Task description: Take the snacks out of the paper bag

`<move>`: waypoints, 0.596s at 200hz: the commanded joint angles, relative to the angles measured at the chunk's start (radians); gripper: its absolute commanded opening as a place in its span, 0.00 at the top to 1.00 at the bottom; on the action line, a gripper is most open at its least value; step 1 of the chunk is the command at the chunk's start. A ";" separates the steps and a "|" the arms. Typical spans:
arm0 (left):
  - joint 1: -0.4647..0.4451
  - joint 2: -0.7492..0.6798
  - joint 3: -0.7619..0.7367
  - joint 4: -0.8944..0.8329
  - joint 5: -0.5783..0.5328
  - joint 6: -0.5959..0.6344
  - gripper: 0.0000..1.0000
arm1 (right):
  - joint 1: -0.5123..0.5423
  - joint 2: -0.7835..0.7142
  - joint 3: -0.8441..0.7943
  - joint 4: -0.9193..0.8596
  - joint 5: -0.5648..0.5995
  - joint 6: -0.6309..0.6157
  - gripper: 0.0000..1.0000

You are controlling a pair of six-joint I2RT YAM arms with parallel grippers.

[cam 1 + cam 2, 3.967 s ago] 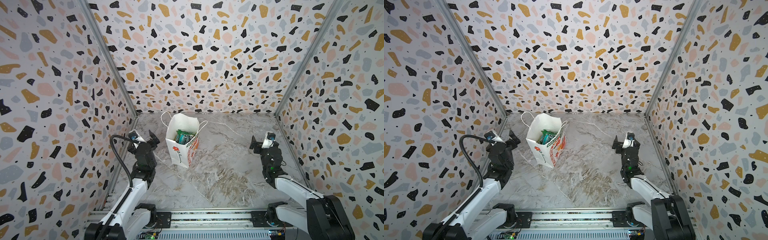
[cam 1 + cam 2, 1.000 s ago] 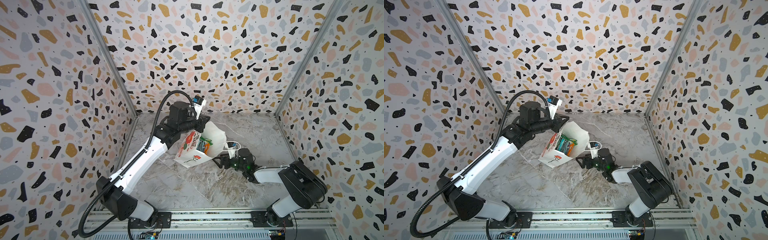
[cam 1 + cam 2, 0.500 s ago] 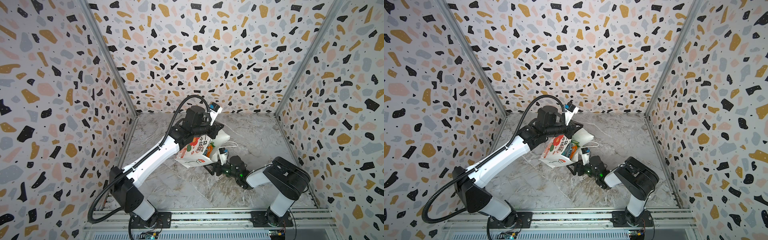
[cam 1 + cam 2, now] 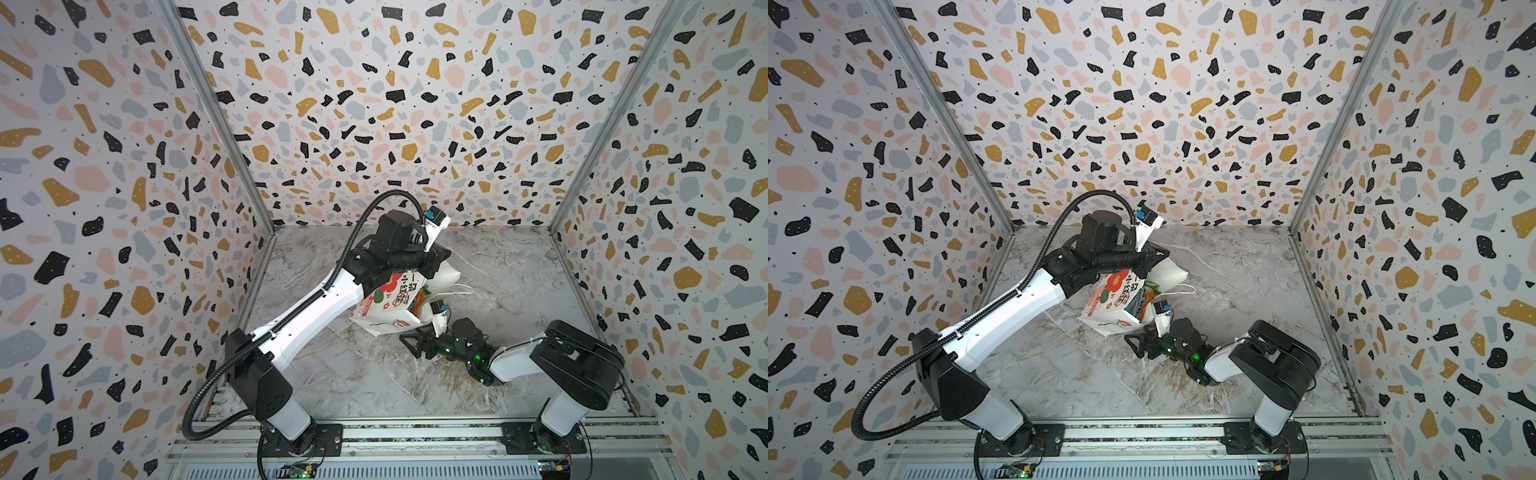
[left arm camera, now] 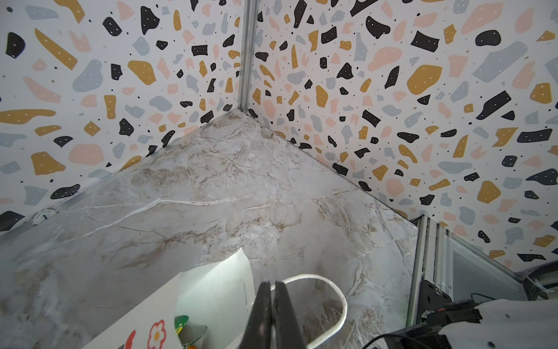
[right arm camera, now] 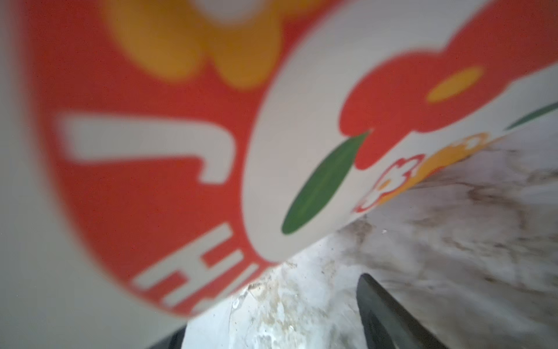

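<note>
Step in hand, as judged: emptying the one paper bag [image 4: 384, 305], which is tilted mid-table with the left gripper [image 5: 273, 287] clamped shut at its rim by the cord handle. The right gripper [image 4: 411, 341] stands wide apart and empty just beside the bag's near side. The snacks [image 4: 1139, 300] are inside, with only coloured edges showing, so they cannot be counted; none lies on the table [image 4: 498, 270], and the next move calls for tipping the bag further or reaching into its mouth.

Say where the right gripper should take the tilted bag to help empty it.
Probably the bottom edge of the bag, coming from the front, low over the table. The bag leans with its mouth toward the right, the left gripper shut at that rim; its folded bottom corner lies to the left of the right gripper, whose jaws stand open beside the bag.
</note>
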 commanded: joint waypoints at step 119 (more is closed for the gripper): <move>-0.009 -0.130 -0.104 0.026 -0.094 0.067 1.00 | -0.175 -0.825 -0.014 -0.818 0.498 -0.264 0.01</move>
